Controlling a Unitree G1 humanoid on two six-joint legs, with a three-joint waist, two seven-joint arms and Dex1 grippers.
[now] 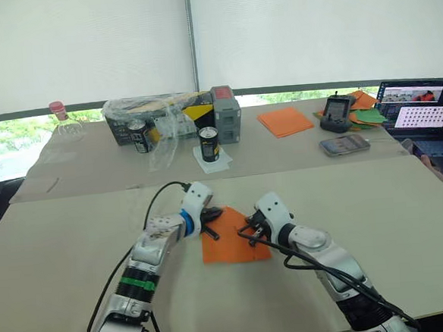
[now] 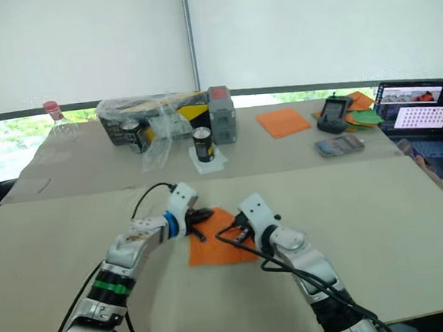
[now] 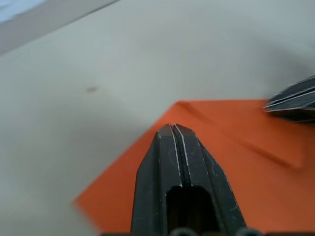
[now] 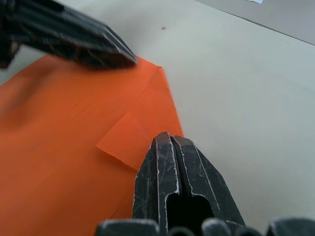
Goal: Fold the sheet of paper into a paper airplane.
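The sheet of paper (image 1: 234,237) lies flat on the near bench (image 1: 378,223) between the two arms, with a small corner flap folded over at its far edge. The left gripper (image 1: 212,214) rests its tips on the sheet by the far end of the folded flap, jaws closed on nothing. The right gripper (image 1: 250,231) presses down beside the folded flap on the right, jaws likewise closed and empty

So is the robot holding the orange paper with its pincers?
No. Both the left pincer and the right pincer are shut with nothing between their fingers. Their tips are down over the sheet of paper, which lies on the table, not gripped.
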